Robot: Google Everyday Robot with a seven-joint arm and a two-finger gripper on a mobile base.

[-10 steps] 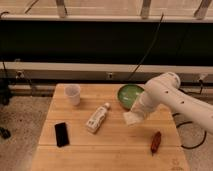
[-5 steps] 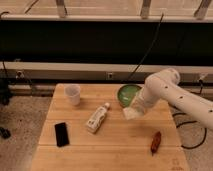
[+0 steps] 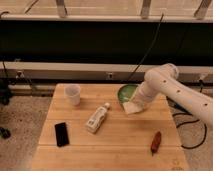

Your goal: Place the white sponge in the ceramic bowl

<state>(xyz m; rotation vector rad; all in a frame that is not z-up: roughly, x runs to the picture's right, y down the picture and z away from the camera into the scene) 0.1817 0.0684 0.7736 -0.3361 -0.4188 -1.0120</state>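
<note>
The white sponge [image 3: 131, 107] is an off-white block held at the tip of my gripper [image 3: 134, 106], well above the table. It hangs at the front left rim of the green ceramic bowl [image 3: 126, 91], which stands at the back right of the wooden table. My white arm [image 3: 170, 85] comes in from the right and covers the right part of the bowl. The gripper is shut on the sponge.
A translucent white cup [image 3: 73, 94] stands at the back left. A white labelled bottle [image 3: 97, 118] lies in the middle. A black phone [image 3: 61, 134] lies front left. A reddish-brown object [image 3: 156, 142] lies front right. The wooden table [image 3: 110, 150] ends at the right near cables.
My gripper with the sponge has moved back, from the table's middle right toward the bowl's front rim.
</note>
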